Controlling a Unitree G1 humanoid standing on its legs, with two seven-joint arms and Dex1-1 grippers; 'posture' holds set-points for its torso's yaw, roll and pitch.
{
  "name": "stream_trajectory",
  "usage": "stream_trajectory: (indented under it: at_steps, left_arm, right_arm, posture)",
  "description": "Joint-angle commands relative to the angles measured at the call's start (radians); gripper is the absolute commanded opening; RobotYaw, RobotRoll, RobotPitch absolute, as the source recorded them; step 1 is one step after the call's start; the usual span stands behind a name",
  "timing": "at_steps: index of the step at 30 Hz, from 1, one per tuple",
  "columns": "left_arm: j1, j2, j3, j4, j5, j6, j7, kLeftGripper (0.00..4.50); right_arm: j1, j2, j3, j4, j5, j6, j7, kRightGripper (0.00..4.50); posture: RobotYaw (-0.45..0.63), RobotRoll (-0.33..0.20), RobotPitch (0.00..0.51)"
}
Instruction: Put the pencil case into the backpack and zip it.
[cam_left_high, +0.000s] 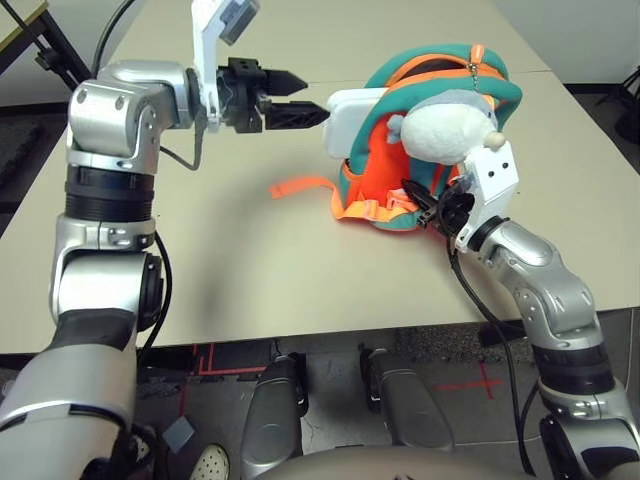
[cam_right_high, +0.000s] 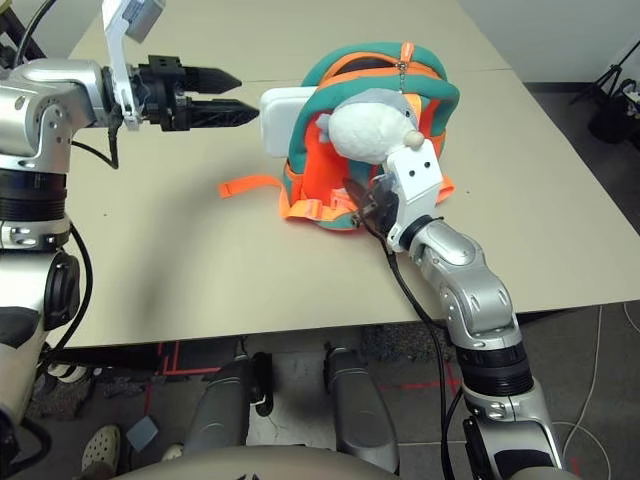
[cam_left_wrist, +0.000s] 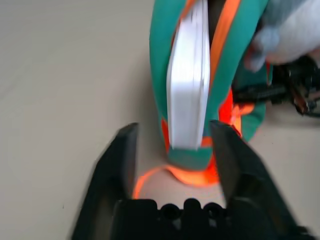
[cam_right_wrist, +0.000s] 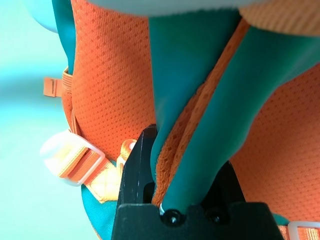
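Note:
The orange backpack (cam_left_high: 366, 186) with teal trim stands upright at the middle of the table, its top opening unzipped. A white-grey plush (cam_left_high: 449, 126) hangs on its front. The white pencil case (cam_left_high: 349, 124) sticks out of the opening on the backpack's left side, about half inside. My left gripper (cam_left_high: 311, 97) is level with the case's outer end. It is open, with its fingertips just short of that end and gaps showing. My right gripper (cam_left_high: 424, 206) is low at the backpack's right side, shut on its teal shoulder strap.
An orange strap (cam_left_high: 300, 186) lies on the table to the left of the backpack. The beige table (cam_left_high: 250, 260) has bare surface on the left and in front. Its front edge runs close below my right wrist. A black stand (cam_left_high: 40, 50) is off the far left corner.

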Motion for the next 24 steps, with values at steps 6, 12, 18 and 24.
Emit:
stream_trajectory:
  at_steps: [6, 12, 18, 24]
  left_arm:
    - [0.029, 0.002, -0.035, -0.026, -0.009, 0.007, 0.021, 0.0]
    - [0.033, -0.045, -0.049, 0.01, -0.015, -0.014, 0.032, 0.0]
    - [-0.025, -0.184, -0.068, 0.157, 0.007, -0.095, 0.058, 0.0]
    - [-0.139, -0.322, -0.081, 0.434, 0.066, -0.281, 0.097, 0.0]
  right_arm:
    - [0.021, 0.007, 0.029, 0.042, -0.011, 0.026, 0.012, 0.66]
    - [0.026, 0.01, 0.029, 0.035, -0.013, 0.027, 0.008, 0.66]
    - [0.031, 0.012, 0.023, 0.032, -0.017, 0.027, 0.005, 0.66]
    - [0.035, 0.016, 0.022, 0.025, -0.02, 0.028, -0.001, 0.66]
  posture:
    - [-0.11, 0.0, 0.188]
    - [-0.12, 0.0, 0.185]
    - [-0.14, 0.0, 0.185]
    - [-0.15, 0.0, 0.181]
